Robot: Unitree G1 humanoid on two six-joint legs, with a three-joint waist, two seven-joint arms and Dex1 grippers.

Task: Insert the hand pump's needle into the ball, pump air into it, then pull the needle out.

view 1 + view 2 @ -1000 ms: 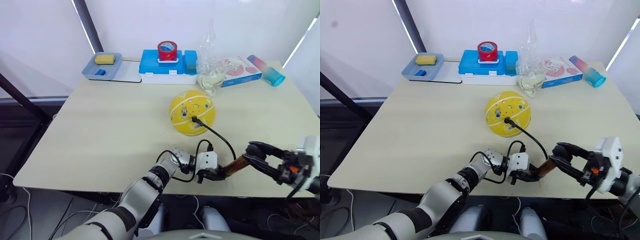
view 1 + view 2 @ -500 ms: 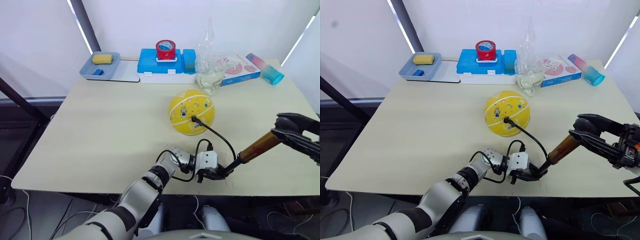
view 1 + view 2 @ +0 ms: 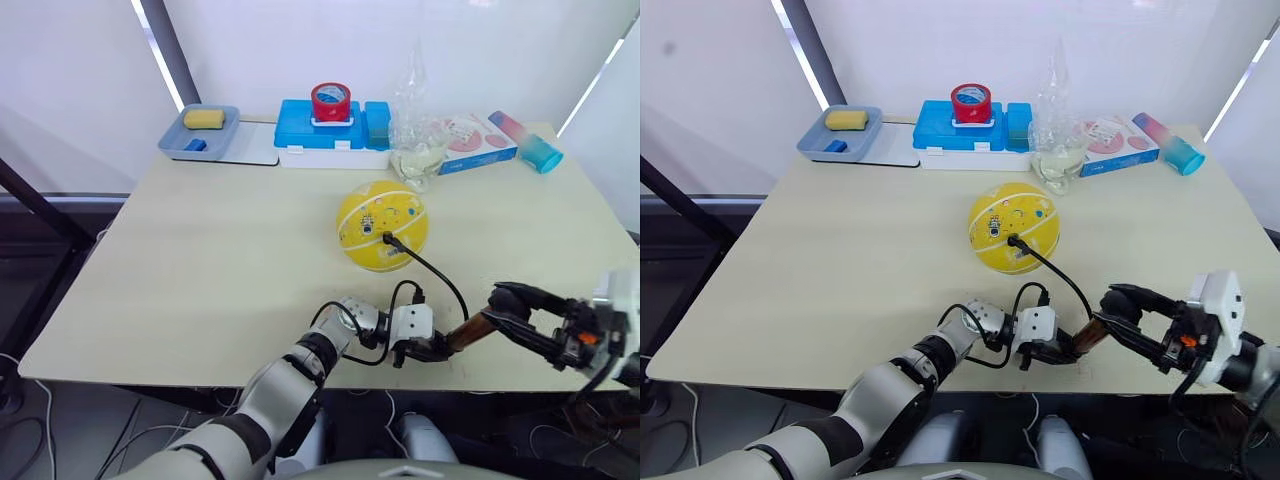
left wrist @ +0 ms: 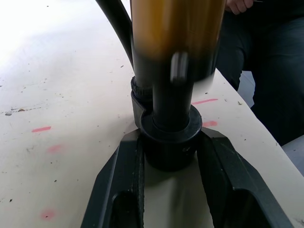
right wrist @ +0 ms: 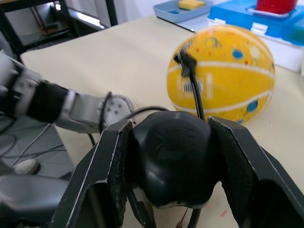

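Jaws of our left gripper [image 3: 432, 348] were clamped on the black base cap of the hand pump [image 3: 466, 334] at the near edge of the counter [image 3: 200, 260], and those of our right gripper [image 3: 508, 308] were closed round its black handle knob, as both wrist views showed. The bronze barrel looked short between them, so we judged the pumping step to be in hand, with the handle pushed in towards the base.

To pump well, we reckoned the left hold should pin the base firmly to the counter while the right drew and pushed straight along the barrel's line; any sideways lean would twist the base loose or drag on the black hose [image 3: 440, 278]. That hose arched from the pump up to the needle [image 3: 388, 238], seated in the ball [image 3: 383, 225], which sat round and full near the middle of the counter. Some slack showed in the hose, and we judged it worth keeping, since a tug could roll the ball or pull the needle early.

Beyond the ball stood a clear plastic bag [image 3: 418, 120], just behind it and nearest to being struck if the ball rolled. Farther back lay a blue box [image 3: 335, 135] with a red tape roll [image 3: 331, 102] on top, a grey tray [image 3: 203, 132] holding a yellow sponge [image 3: 204, 118], a pink-and-white packet [image 3: 470, 133] and a tumbler [image 3: 528, 142] on its side. None stood in the stroke's path.
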